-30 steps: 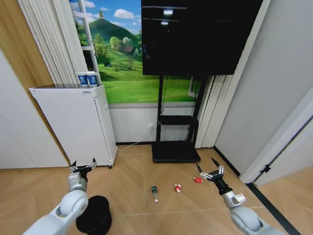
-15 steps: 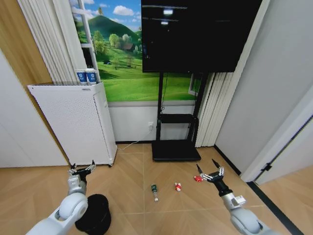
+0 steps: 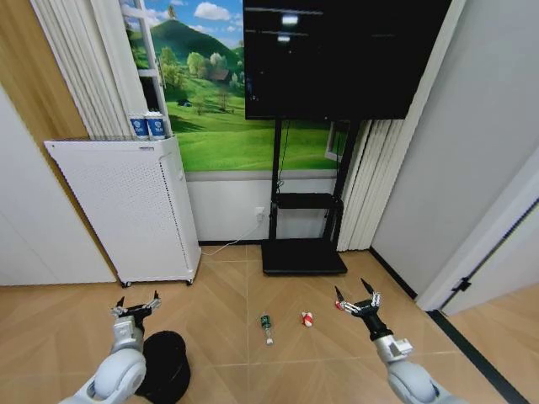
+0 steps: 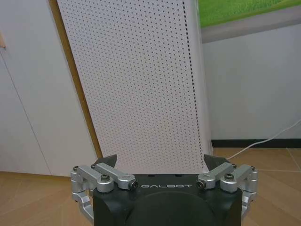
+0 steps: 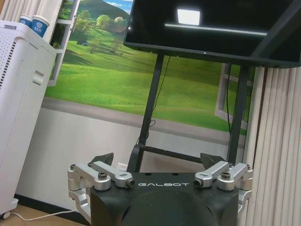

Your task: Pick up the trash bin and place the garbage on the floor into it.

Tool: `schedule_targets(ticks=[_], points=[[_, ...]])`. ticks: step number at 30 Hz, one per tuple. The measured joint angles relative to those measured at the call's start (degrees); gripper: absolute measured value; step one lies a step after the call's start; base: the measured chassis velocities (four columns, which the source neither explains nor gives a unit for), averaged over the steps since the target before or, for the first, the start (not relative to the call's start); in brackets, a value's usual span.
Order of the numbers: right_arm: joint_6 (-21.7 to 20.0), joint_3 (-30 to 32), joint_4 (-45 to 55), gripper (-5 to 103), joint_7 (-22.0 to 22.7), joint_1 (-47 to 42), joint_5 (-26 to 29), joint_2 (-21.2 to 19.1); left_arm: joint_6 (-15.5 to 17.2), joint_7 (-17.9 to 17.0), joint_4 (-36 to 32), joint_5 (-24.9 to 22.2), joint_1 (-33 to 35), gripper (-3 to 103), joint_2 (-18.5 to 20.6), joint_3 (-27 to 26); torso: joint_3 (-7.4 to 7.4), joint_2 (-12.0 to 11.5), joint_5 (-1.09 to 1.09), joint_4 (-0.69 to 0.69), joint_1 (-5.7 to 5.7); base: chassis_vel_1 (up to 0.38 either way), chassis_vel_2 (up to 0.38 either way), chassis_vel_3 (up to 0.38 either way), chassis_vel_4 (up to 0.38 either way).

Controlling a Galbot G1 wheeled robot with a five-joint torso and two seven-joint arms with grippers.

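Both arms are held low and forward over the wood floor, which reads as a ready pose ahead of any grasp: the left gripper [image 3: 136,305] hangs just above and beside the trash bin [image 3: 165,364], its fingers spread apart with nothing between them, and the right gripper [image 3: 357,301] is likewise splayed and empty, pointing out over the litter. The trash bin stands upright on the floor at the robot's left, close to its own left arm, so it looks like the first thing within reach. The garbage lies apart from it, scattered ahead: the bottle [image 3: 266,326] with its green label lies on its side near the middle, the can [image 3: 307,319] rests just to its right, and a 3rd red piece [image 3: 338,306] sits at the right gripper's fingers. On the white perforated unit [image 3: 126,206] stand 2 blue-and-white paper cups [image 3: 146,125], whose print is too small to read. Each wrist view shows "GALBOT" lettered on the gripper body.
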Motion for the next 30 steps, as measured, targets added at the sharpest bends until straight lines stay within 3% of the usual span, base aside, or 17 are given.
schedule_targets(ticks=[5,11,20,30], points=[[0.10,0.00,-0.72,100,-0.01,-0.18,-0.54,0.47,0.00,0.15,-0.02,1.25,1.50,100,-0.86,0.06,-0.50,-0.84,0.00,0.00,-0.34,0.000,0.000,0.000,0.000],[0.71,0.00,-2.48,100,-0.11,-0.26,-1.75,1.35,-0.34,2.98,0.01,3.59,4.03,100,-1.00,0.59,-1.38,-2.26,-0.01,0.00,-0.87,0.000,0.000,0.000,0.000],[1.68,-1.04,-5.68,100,-0.41,0.68,-3.00,2.31,-5.35,9.39,0.81,8.47,10.55,100,-0.44,0.71,-1.78,-2.91,0.00,0.01,-1.12,0.000,0.000,0.000,0.000],[1.93,-3.36,-7.49,100,-0.31,2.38,-3.60,3.70,-5.64,9.43,2.05,8.47,10.92,100,-0.40,0.45,-2.41,-4.03,0.00,0.00,-1.61,0.000,0.000,0.000,0.000]])
